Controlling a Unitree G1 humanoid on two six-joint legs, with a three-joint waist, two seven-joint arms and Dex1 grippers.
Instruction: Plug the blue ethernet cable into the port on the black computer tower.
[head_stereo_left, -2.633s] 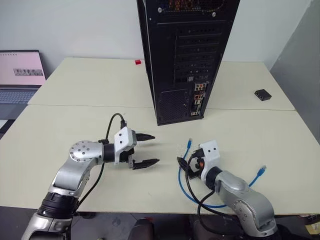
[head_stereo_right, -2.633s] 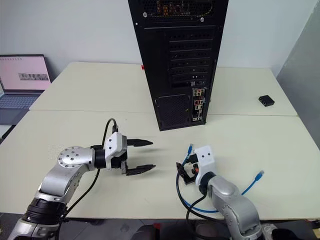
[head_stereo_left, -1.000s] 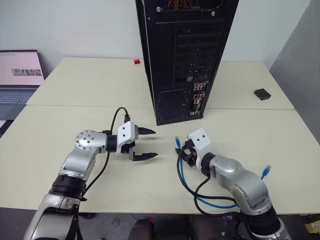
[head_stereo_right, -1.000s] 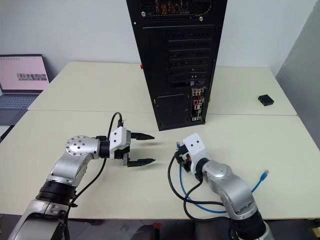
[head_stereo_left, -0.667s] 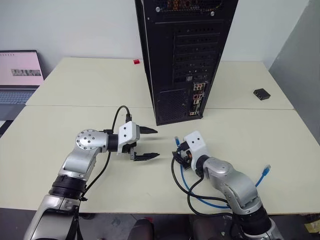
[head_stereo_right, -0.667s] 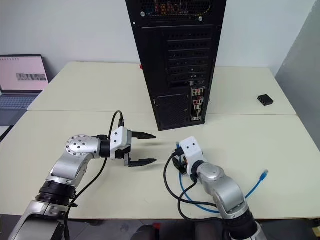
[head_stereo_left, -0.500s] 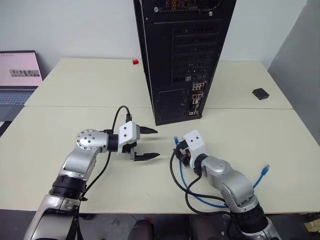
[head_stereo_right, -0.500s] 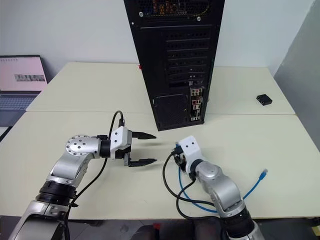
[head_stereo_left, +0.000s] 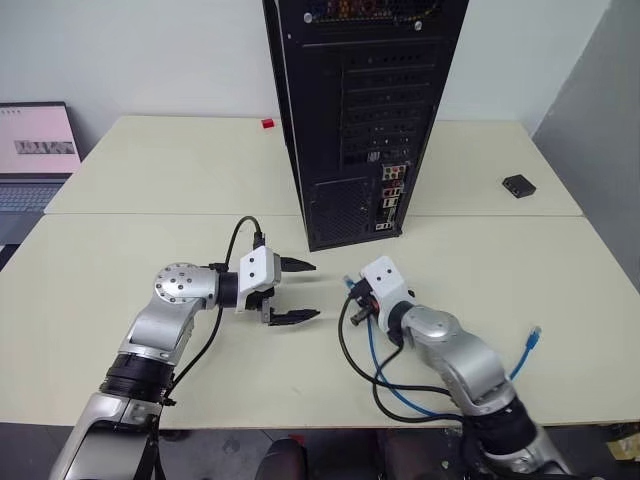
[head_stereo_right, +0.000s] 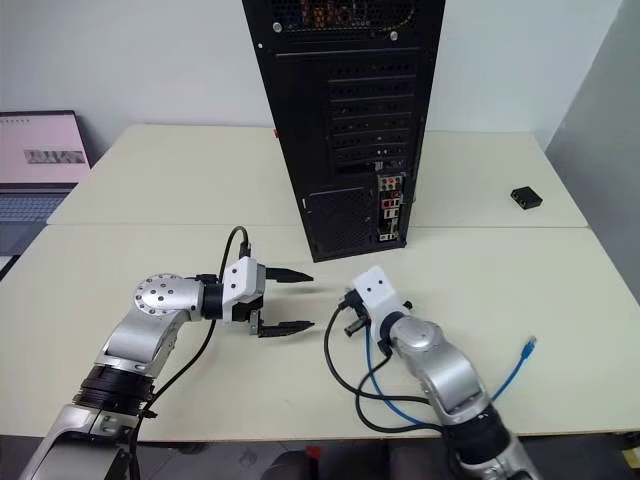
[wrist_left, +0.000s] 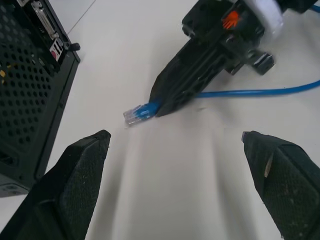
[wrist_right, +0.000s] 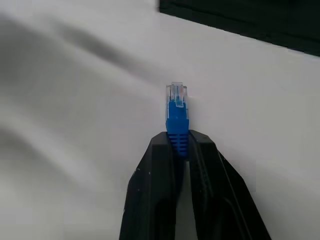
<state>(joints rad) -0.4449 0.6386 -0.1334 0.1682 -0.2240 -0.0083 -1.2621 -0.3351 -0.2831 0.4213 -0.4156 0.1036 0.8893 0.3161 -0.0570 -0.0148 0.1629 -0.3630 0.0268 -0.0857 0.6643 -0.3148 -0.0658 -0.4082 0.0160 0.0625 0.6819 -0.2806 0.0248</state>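
Right gripper (wrist_right: 178, 142): pinched on the blue ethernet cable (head_stereo_left: 385, 375) just behind its plug, low over the table (head_stereo_left: 150, 260).
Cable: loops on the table beside the right arm.
Left gripper (head_stereo_left: 303, 291): spread wide, empty, facing the plug.
Black computer tower (head_stereo_left: 360, 110): upright beyond both grippers.

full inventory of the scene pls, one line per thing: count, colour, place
black computer tower: 1, black, upright at the middle back of the table, rear face toward the robot.
port strip: 1, coloured sockets, low on the tower's rear.
blue ethernet cable: 1, blue, near table edge; one plug pinched in the right gripper, the other plug lying free at far right.
small black box: 1, black, right rear of table.
small red thing: 1, red, left of the tower.
laptop: 1, screen lit, far left.
table: 1, cream.
left gripper: open, empty, facing the plug.
right gripper: shut on the plug.
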